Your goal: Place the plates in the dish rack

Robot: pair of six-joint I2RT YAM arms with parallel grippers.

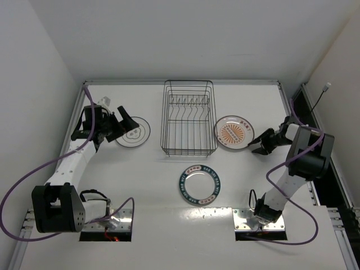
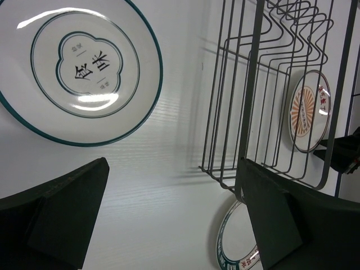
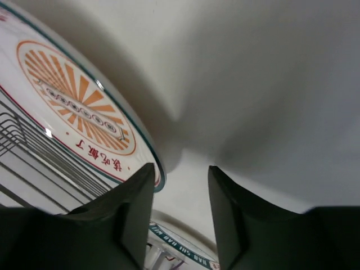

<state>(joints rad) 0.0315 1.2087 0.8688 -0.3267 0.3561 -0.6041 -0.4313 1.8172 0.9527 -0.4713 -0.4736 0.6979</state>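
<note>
**Three plates flat on table [image 1: 247, 185] around dish rack [image 1: 189, 117]**

Left of rack, ringed plate [image 1: 133, 135] with dark Chinese characters at centre. Right of rack, orange sunburst plate [image 1: 234, 133] with red characters. In front, teal-rimmed plate [image 1: 199, 185], lettering around its rim. Beside ringed plate, left gripper [image 1: 125, 127] spread wide, holding nothing. At orange plate's rim, right gripper [image 3: 180, 188] partly open, gripping nothing.

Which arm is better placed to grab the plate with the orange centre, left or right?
Right. The right hand sits open beside the orange plate, its rim at the fingertips in the wrist view. The left hand is across the dish rack, by the ringed plate.
</note>
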